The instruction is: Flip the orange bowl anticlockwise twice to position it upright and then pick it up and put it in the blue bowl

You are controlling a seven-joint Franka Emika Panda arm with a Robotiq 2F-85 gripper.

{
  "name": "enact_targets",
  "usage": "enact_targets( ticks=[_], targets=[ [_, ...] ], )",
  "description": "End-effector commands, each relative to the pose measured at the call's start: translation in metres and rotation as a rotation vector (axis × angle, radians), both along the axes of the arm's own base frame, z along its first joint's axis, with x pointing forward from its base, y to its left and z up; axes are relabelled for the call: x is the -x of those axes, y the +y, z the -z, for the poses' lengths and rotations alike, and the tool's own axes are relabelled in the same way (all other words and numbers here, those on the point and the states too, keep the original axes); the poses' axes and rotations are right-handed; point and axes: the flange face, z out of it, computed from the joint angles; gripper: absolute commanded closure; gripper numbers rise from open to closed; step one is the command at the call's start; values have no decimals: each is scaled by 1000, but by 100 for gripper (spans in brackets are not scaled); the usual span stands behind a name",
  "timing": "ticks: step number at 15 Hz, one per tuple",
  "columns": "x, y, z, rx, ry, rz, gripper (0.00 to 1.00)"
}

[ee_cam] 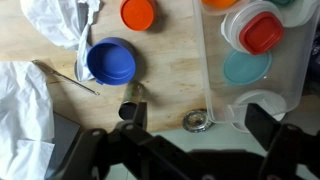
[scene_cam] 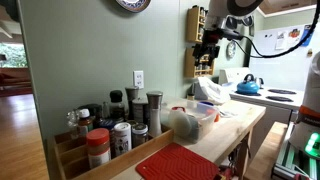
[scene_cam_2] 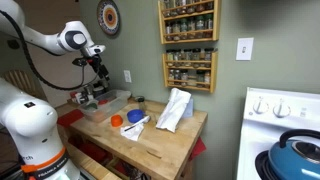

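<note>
The fingers [ee_cam: 280, 140] hang spread wide and empty, high over the tabletop [ee_cam: 170, 85]. Just beyond them in the wrist view lies a metal ring [ee_cam: 195, 121]. Farther on, left of centre, the blue bowl [ee_cam: 110, 60] sits beside a white cloth [ee_cam: 25, 110]. The orange bowl [ee_cam: 138, 13] lies farthest, on bare wood, near the blue bowl but not touching it. To the right, a clear tray [ee_cam: 206, 70] holds lids.
</note>
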Motion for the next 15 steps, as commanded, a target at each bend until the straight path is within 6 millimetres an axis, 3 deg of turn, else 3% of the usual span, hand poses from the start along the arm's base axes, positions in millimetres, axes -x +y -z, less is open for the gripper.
enact_targets(
  ticks=[1,3,9,15],
  targets=[
    [0,0,0,0,1,0,0],
    [-3,-5,6,2,40,48,0],
    [1,-71,86,-28,288,269,0],
    [6,-109,157,-225,427,491,0]
  ],
)
